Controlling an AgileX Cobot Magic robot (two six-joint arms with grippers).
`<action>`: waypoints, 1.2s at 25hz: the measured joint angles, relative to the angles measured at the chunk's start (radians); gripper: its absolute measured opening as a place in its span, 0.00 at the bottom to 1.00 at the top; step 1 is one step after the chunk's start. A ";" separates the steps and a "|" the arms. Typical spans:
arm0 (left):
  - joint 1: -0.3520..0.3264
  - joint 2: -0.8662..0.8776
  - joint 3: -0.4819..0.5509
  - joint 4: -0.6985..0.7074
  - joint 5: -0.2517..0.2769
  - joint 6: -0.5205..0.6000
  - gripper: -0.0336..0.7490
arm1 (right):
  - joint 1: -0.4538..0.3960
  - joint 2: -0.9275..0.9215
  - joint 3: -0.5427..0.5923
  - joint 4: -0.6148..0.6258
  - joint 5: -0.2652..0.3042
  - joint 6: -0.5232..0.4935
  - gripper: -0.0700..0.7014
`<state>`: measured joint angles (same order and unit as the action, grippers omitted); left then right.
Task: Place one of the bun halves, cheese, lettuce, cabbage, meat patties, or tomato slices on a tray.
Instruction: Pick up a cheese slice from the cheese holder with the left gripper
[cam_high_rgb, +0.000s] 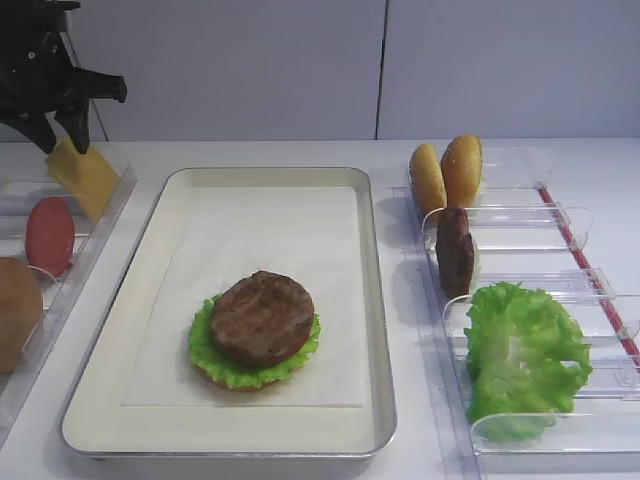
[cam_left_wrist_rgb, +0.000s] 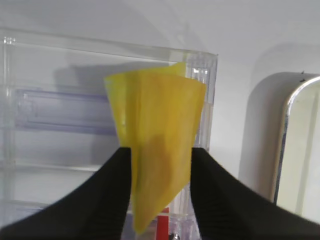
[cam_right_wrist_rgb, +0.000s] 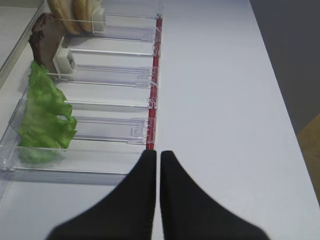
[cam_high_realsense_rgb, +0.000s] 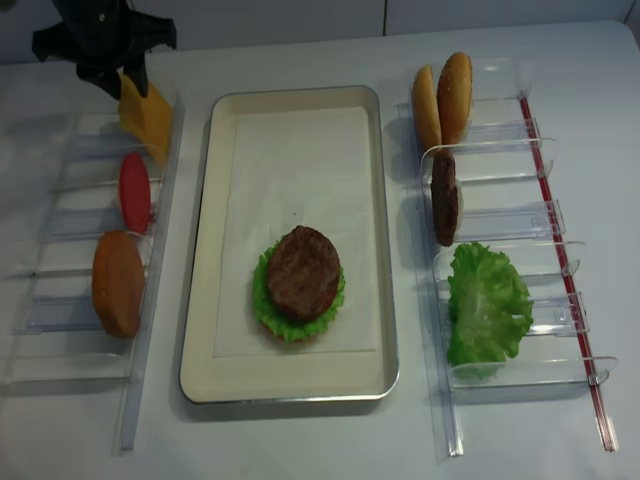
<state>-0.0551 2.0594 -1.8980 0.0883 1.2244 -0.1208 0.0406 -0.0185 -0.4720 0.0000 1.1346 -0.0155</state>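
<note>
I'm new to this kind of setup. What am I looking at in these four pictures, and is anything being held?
It is a two-armed robot building a burger. Two pictures look down on the table from above; two come from cameras on the arms' wrists. In the middle sits the tray, with a bun, lettuce and a patty stacked on it. Clear bins on both sides hold spare parts: buns, a patty and lettuce on the right, a tomato slice and a bun on the left. The left claw has its fingers either side of a cheese slice over the left bin. The right claw is shut and holds nothing.
</note>
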 joint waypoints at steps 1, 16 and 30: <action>0.000 0.000 0.000 -0.002 0.000 0.000 0.38 | 0.000 0.000 0.000 0.000 0.000 0.000 0.16; 0.000 0.000 0.000 -0.024 0.007 0.013 0.04 | 0.000 0.000 0.000 0.000 0.000 0.000 0.16; 0.000 -0.075 -0.160 -0.134 0.024 0.065 0.03 | 0.000 0.000 0.000 -0.007 0.000 0.000 0.16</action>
<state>-0.0551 1.9847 -2.0576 -0.0458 1.2487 -0.0555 0.0406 -0.0185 -0.4720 -0.0069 1.1346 -0.0155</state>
